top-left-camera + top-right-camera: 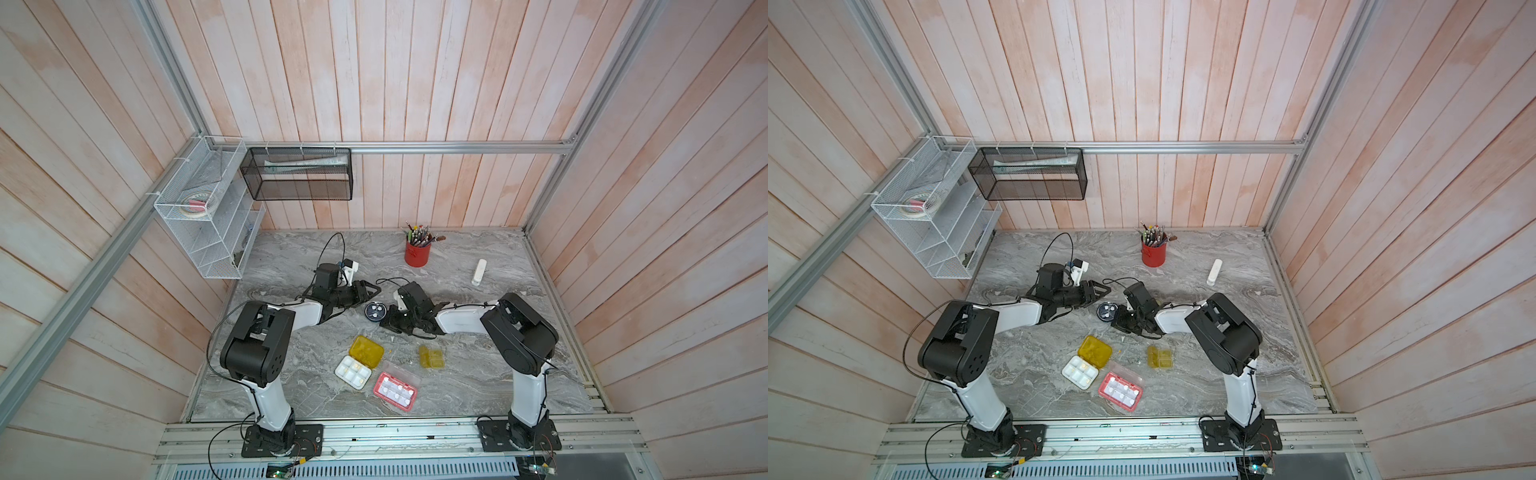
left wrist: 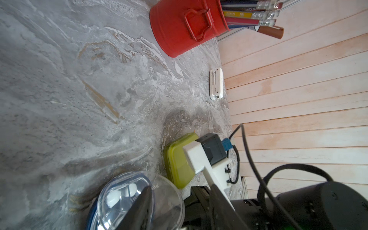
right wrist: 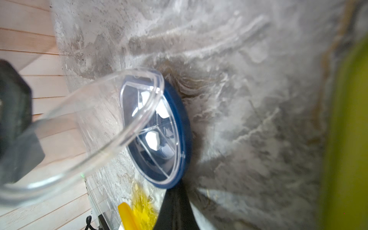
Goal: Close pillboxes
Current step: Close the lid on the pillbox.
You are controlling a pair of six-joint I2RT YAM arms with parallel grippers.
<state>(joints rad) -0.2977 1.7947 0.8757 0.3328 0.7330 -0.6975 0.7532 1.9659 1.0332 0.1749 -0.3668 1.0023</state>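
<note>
The round dark pillbox lies mid-table with white pills in its blue base. Its clear lid stands raised at a slant. My left gripper is half open, and one finger rests against that lid. My right gripper is shut, its tip at the rim of the blue base. A closed lime-olive pillbox sits behind my right wrist. Nearer the front lie an open yellow pillbox, an open pink-red one and a small olive one.
A red cup of pencils stands at the back. A slim white stick lies to its right. Wire baskets hang on the left wall above the table, and wooden walls close in the marble top.
</note>
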